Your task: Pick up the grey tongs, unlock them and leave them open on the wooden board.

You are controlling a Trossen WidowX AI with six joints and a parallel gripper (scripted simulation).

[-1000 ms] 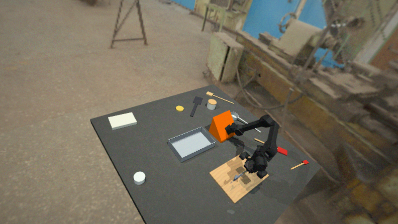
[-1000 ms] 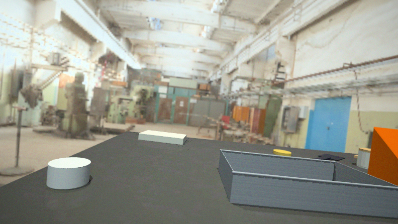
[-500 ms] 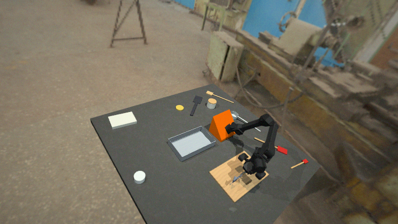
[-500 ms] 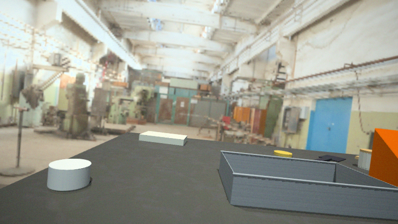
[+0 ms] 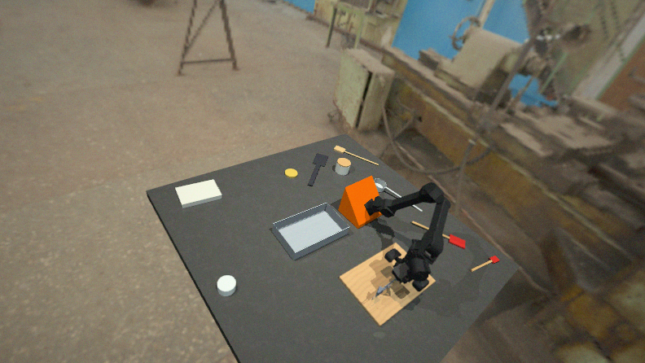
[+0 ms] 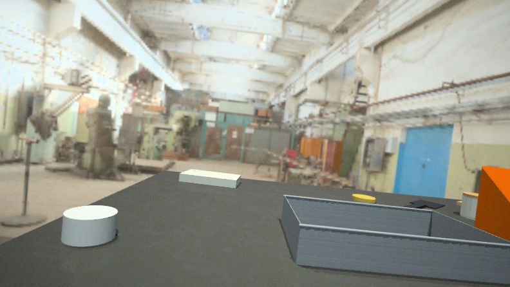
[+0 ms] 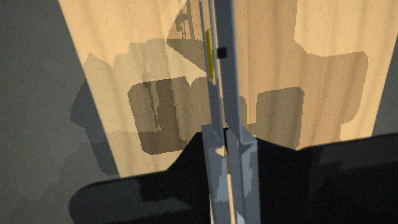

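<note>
The gripper (image 5: 400, 276) (image 7: 228, 142) is shut on the grey tongs (image 5: 383, 289) (image 7: 232, 80), with a black finger on each side of them. The tongs' two arms lie close together, with a narrow gap between them. A yellow piece and a small black pin show on them in the wrist view. The tongs are over the wooden board (image 5: 355, 276) (image 7: 330, 25); whether they touch it cannot be told. Their far ends are cut off in the wrist view. The roasting tin (image 5: 322, 243) (image 6: 392, 253) has nothing across it.
An orange wedge block (image 5: 359, 203) (image 6: 494, 206) stands by the tin's right end. A white cylinder (image 5: 226, 286) (image 6: 89, 228) and a cream block (image 5: 198, 193) (image 6: 209, 178) stand to the left. Red-headed tools (image 5: 456, 241) (image 5: 493, 260) lie right of the arm. A dark spatula (image 5: 320, 159) lies at the back.
</note>
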